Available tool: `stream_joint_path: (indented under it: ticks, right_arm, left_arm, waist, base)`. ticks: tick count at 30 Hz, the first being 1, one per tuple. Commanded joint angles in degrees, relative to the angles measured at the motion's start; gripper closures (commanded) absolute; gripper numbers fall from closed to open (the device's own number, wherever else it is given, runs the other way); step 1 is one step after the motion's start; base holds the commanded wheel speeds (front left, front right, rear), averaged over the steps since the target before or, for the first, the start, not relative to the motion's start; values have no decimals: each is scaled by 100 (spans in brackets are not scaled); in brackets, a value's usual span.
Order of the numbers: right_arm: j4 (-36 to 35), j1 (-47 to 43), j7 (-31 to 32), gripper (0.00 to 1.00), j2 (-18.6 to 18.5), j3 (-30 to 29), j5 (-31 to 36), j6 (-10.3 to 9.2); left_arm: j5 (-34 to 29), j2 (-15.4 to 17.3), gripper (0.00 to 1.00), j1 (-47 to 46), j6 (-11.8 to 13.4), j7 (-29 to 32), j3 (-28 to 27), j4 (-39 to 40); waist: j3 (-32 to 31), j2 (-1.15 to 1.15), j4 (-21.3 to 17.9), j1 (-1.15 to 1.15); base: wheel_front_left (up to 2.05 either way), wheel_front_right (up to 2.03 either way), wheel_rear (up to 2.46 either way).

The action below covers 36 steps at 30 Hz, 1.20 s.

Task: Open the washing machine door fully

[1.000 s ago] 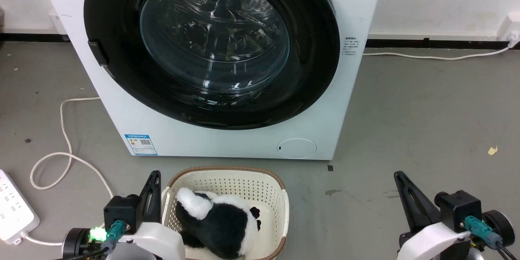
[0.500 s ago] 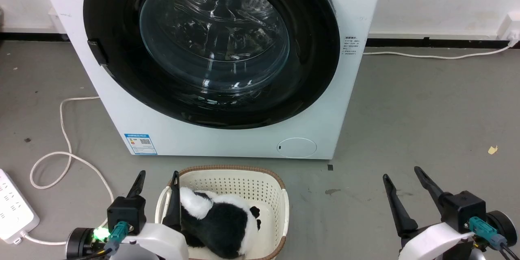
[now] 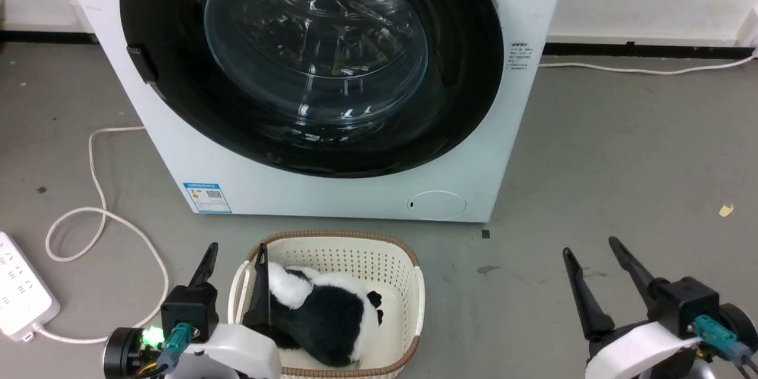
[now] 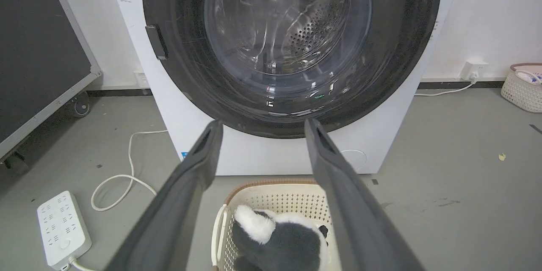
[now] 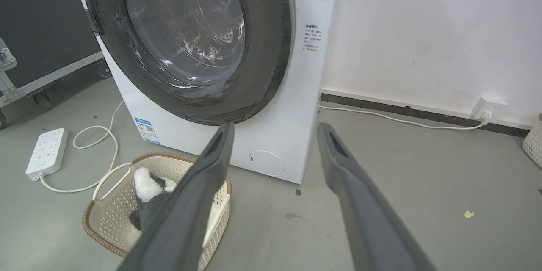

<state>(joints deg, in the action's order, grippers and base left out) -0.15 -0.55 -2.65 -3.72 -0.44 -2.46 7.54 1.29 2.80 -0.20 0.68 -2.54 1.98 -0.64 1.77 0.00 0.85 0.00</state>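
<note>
Hanging low at the near edge of the head view, the left end effector and right end effector both have their fingers spread apart and hold nothing, well short of the washer. The door looks fully closed, its black ring flush on the white front, so the task seems not yet begun. A small dark tab on the door's left edge is probably the pull, though I cannot tell that for sure. If it is, the hinge sits on the right, and tugging anywhere else would only strain the arm against the latch. The ring is glossy and the glass bulges outward, so a finger hooked shallowly could slip off and knock the window. A basket with a plush panda stands on the floor just in front of the washer, below the door. One left finger lies across its rim — whether touching, I cannot tell — so lifting that arm carelessly could snag or tip it. The right arm stands on the side the door would likely swing toward, and might block it before it is wide open. A cable loops on the floor to the left, near a power strip — a hazard if the wheeled base rolls that way.
</note>
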Motion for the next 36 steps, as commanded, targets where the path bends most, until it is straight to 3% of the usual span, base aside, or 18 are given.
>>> stream_joint_path:
  ticks: [1,17,18,20,36]
  right_arm:
    - [-7,168,-54,0,-73,-14,-95,-1]
    - [111,1157,-65,0,-443,-143,-1016,-2]
    - [128,1224,-57,39,-457,-160,-1066,-2]
    - [141,1366,-67,100,-499,-206,-1138,-2]
    - [727,2684,359,100,-412,-702,-2110,-3]
  left_arm:
    - [41,2,0,-99,34,-58,43,-23]
    - [140,3,0,-391,137,-274,184,15]
    - [146,3,0,-404,142,-286,190,18]
    - [160,3,0,-433,150,-310,202,20]
    - [228,4,0,-629,209,-489,227,9]
  waist:
    - [49,0,28,0]
    - [521,0,247,0]
    - [547,0,262,0]
    - [599,0,296,0]
    - [956,0,508,0]
  base:
    - [0,0,0]
    - [0,0,0]
    - [0,0,0]
    - [0,0,0]
    - [0,0,0]
